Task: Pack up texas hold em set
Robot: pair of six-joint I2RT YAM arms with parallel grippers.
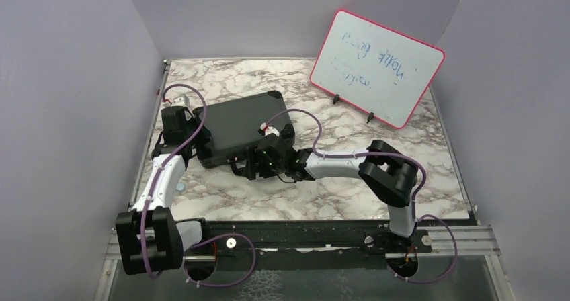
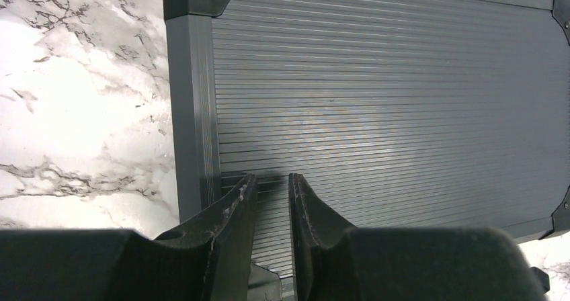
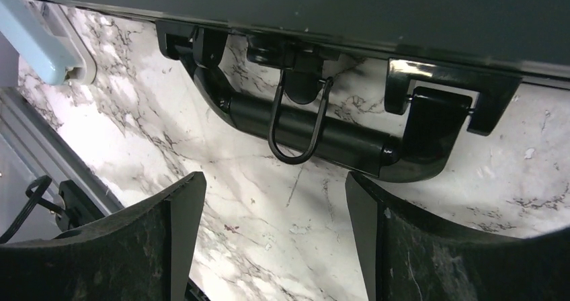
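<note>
Since everything sits around the black case (image 1: pixel 242 123), I'll place stuff off that: it's lying flat on the marble worktop (image 1: pixel 336 193), lid shut, ribbed dark top facing up, metal corner caps showing.

At the case's left end is the left gripper (image 2: pixel 272 180). Its fingers (image 2: pixel 232 210) are pinched nearly together with only a thin slit between them and nothing in it. The tips are right over the ribbed lid, just inside the left edge frame. They look like they're down on the surface, but honestly I can't tell if they're actually touching or just a hair above it.

Along the case's near long side is the carry handle (image 3: pixel 322 136), folded down flat against the worktop, with a thin wire loop (image 3: pixel 296 136) from the middle clasp hanging across it.

The right gripper (image 3: pixel 275 180) is on that same near side, pointing at the handle. Its fingers (image 3: pixel 181 207) are spread wide and holding nothing, with just bare marble between them. The handle is close in front of the tips, not between them.

Well behind the case, off its far right corner, a pink-framed whiteboard (image 1: pixel 376 66) is propped up on little feet with some blue scribble on it that I can't read
</note>
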